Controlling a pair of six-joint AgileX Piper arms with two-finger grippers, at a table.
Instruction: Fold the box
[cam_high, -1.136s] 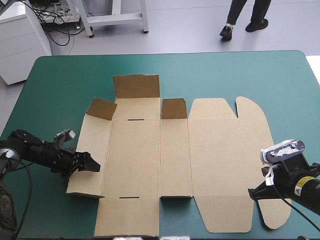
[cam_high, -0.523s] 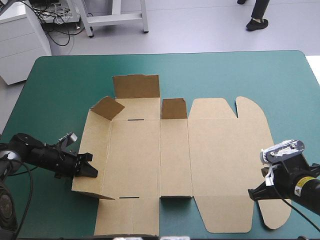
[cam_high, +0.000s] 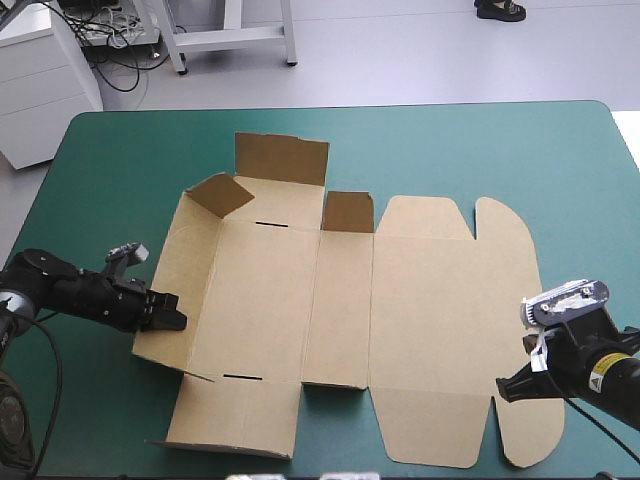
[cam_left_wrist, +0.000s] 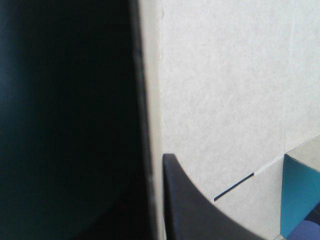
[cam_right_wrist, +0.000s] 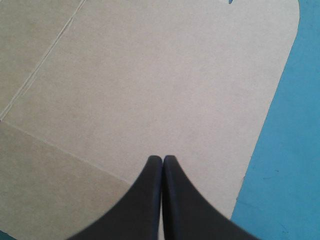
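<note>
The brown box (cam_high: 350, 310) lies as a cut sheet on the teal-green cover, its lid panel flat toward the right. Its left wall (cam_high: 190, 260) stands tilted up, with a small corner flap (cam_high: 220, 192) folded inward and the far flap (cam_high: 282, 158) raised. My left gripper (cam_high: 178, 318) is shut on that left wall's outer edge. In the left wrist view the board's edge (cam_left_wrist: 150, 125) runs between the fingers, and one black finger (cam_left_wrist: 190, 210) lies on the inner face. My right gripper (cam_high: 503, 390) is shut, its tip (cam_right_wrist: 162, 159) held above the lid near its right edge (cam_right_wrist: 150, 75).
Bare teal-green cover (cam_high: 480, 150) stretches beyond the box to the table's far edge and along the right side (cam_right_wrist: 285, 150). The box's near flap (cam_high: 230, 420) reaches close to the table's front edge.
The left gripper has shut on the left wall and lifted it. The whole sheet has turned slightly, its near end swinging left. The right gripper has stayed in place.
</note>
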